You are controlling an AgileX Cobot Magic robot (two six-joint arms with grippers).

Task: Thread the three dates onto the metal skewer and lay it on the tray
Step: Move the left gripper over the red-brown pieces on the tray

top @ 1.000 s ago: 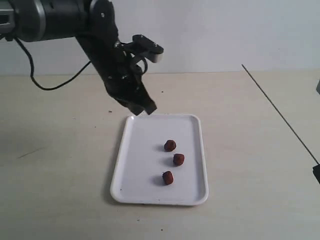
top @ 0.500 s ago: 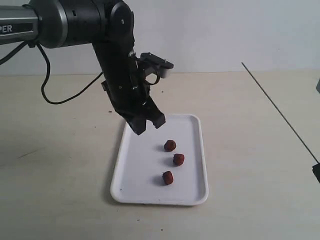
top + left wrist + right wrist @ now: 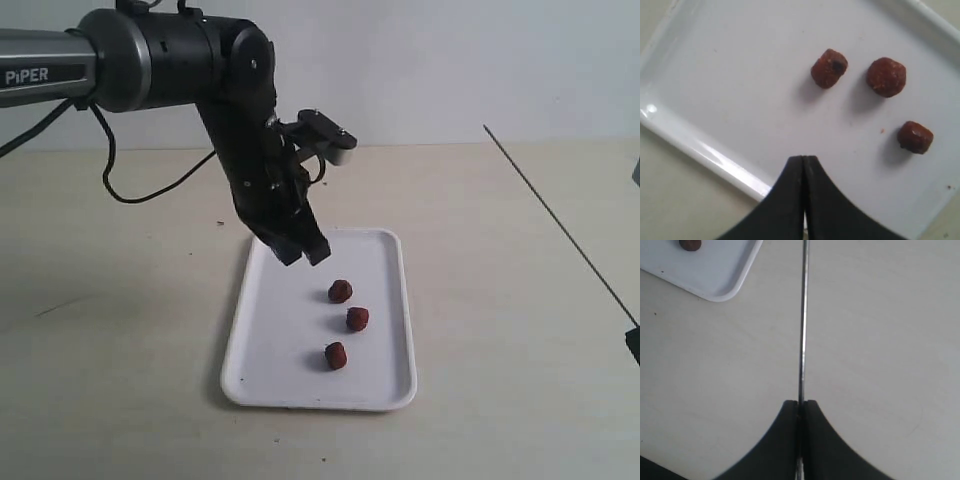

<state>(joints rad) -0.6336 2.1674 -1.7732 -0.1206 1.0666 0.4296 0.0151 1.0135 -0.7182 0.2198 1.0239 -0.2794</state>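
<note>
Three dark red-brown dates lie loose on the white tray (image 3: 270,330): one date (image 3: 340,291) farthest back, a second date (image 3: 357,319) in the middle, a third date (image 3: 336,355) nearest. The left wrist view shows the same dates (image 3: 829,68) (image 3: 886,76) (image 3: 915,137) on the tray (image 3: 715,75). My left gripper (image 3: 303,252) (image 3: 804,159) hovers shut and empty over the tray's far left part, short of the dates. My right gripper (image 3: 800,403) is shut on the metal skewer (image 3: 803,315), which runs up and back as a thin skewer (image 3: 555,220) at the right.
The beige table (image 3: 120,330) carries the tray in its middle. A black cable (image 3: 150,190) trails from the left arm over the table's back left. A white wall stands behind. One tray corner (image 3: 715,285) shows in the right wrist view.
The left arm has swung right and down, from behind the tray's far left corner to over the tray, closer to the dates. The skewer and dates have not moved.
</note>
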